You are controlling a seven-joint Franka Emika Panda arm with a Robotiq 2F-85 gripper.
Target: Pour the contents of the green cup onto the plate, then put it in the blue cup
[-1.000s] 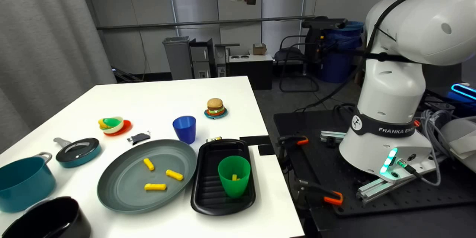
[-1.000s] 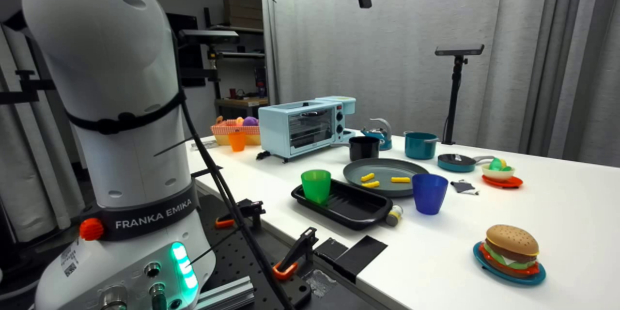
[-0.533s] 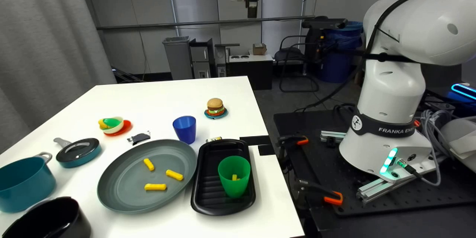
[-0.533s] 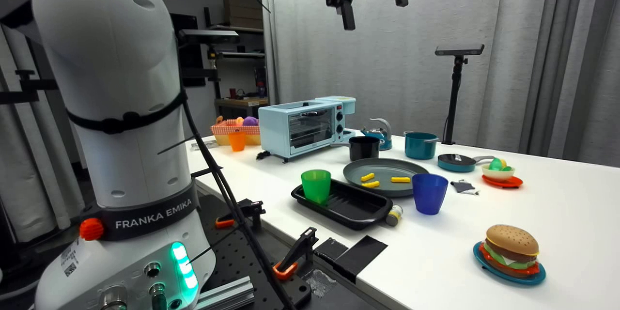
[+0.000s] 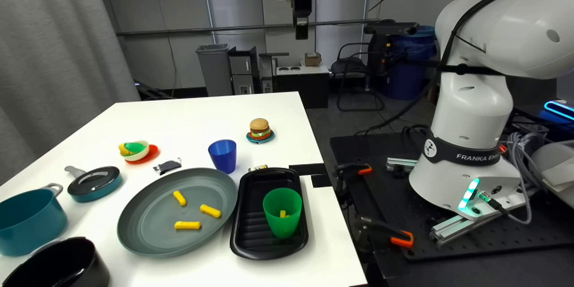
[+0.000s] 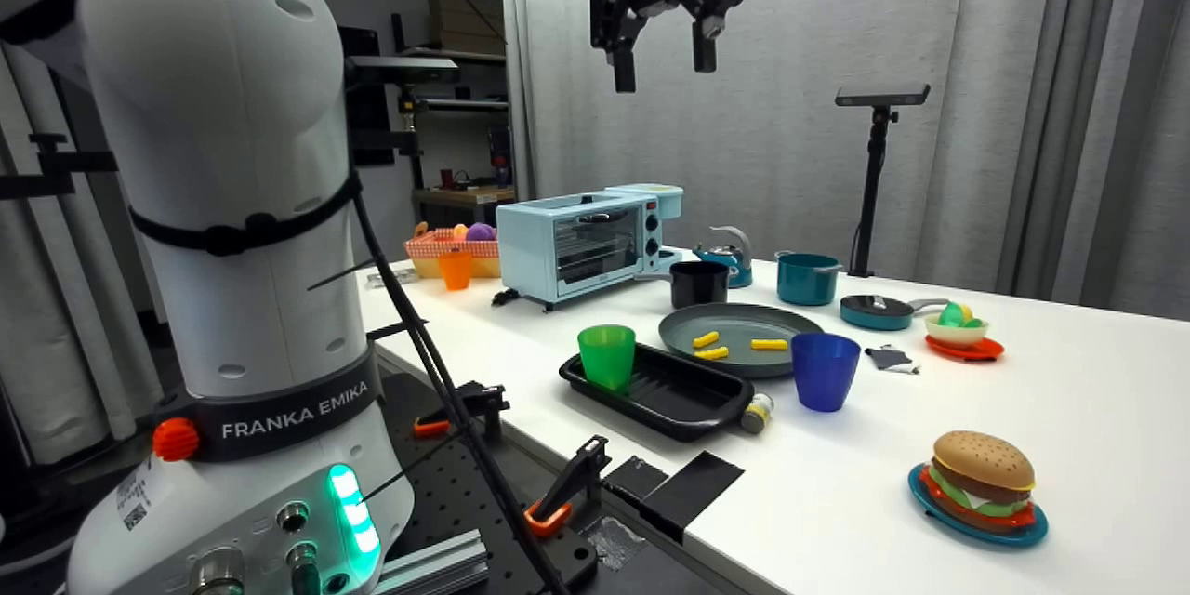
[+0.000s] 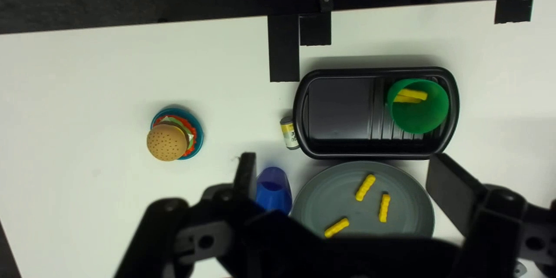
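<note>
The claw point(image 6: 664, 69), spread wide around air, hangs above the table point(image 6: 818, 493).

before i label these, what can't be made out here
Green cup, inner floor: hidden by its near wall in an exterior view.
Plate, lower edge: hidden by the gripper in the wrist view.
Small can, label: too small to read in the wrist view.
Black pot: cut off by the bottom edge in an exterior view.

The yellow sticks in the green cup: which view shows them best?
The wrist view: it looks into the green cup and shows two yellow sticks. In an exterior view, only small bits show; in an exterior view, the green cup shows none.
</note>
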